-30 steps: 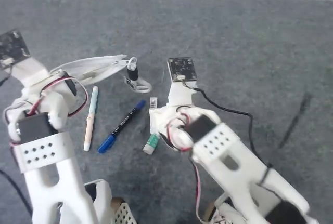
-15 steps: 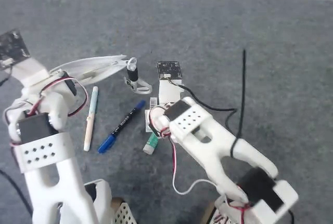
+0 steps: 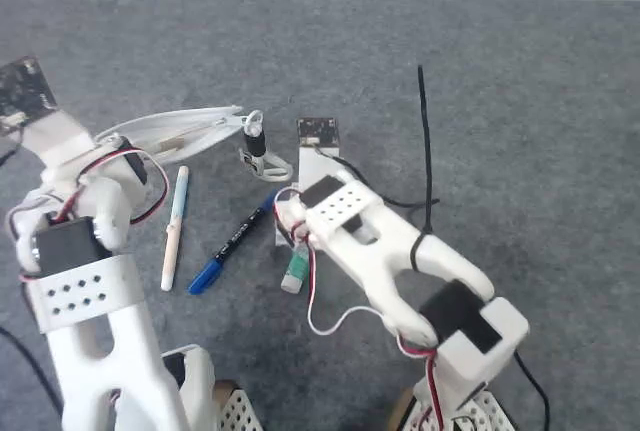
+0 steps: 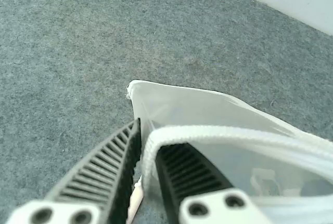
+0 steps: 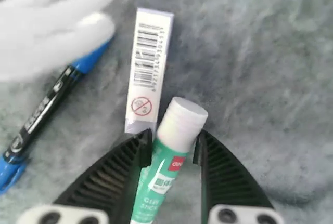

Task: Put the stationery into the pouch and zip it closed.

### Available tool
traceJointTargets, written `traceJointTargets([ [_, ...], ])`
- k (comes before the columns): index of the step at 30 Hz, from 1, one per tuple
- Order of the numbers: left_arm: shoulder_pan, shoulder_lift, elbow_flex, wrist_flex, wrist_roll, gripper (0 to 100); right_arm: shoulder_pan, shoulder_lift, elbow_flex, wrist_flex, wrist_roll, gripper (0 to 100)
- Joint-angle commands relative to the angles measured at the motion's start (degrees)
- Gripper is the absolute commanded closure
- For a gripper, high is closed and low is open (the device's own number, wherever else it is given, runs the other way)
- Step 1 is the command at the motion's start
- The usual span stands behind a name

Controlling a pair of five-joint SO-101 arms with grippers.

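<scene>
A green and white glue stick (image 5: 179,117) lies on the grey mat, and my right gripper (image 5: 173,135) is part open around its body just below the white cap. From above, the glue stick (image 3: 293,271) shows under the right arm's wrist. A white barcoded eraser (image 5: 148,73) lies just past it, beside a blue marker (image 5: 39,115). The blue marker (image 3: 232,242) and a pale pen (image 3: 174,227) lie between the arms. My left gripper (image 4: 148,154) is shut on the zip rim of the translucent pouch (image 4: 218,115), holding the pouch (image 3: 185,129) open off the mat.
A small black and white piece with a ring (image 3: 258,149) hangs at the pouch's far end. A black cable (image 3: 425,151) rises from the right arm. Grey mat (image 3: 500,81) stretches open to the right and far side.
The right arm has swung left and come down over the glue stick, which shifted slightly. Its cable now stands up. The left arm and pouch have not moved.
</scene>
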Motion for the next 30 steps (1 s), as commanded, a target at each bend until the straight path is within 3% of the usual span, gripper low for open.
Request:
traceJointTargets([
  [1, -0.1, 0.4, -0.5, -1.4, 1.0, 99, 2.9, 2.5, -5.5, 4.9, -0.6, 87.5],
  [10, -0.1, 0.4, -0.5, -1.4, 1.0, 99, 3.3, 8.5, -12.4, 13.8, -0.4, 87.9],
  [14, -0.1, 0.4, -0.3, -1.4, 1.0, 99, 3.3, 7.9, -15.2, 17.2, -0.4, 99.7],
  [18, -0.1, 0.4, 0.0, -1.7, 1.0, 99, 3.3, 6.5, -17.1, 20.5, -0.4, 97.6],
  [30, -0.1, 0.4, 0.0, -1.7, 0.9, 99, 2.9, -12.0, -18.8, 30.1, -0.4, 99.2],
])
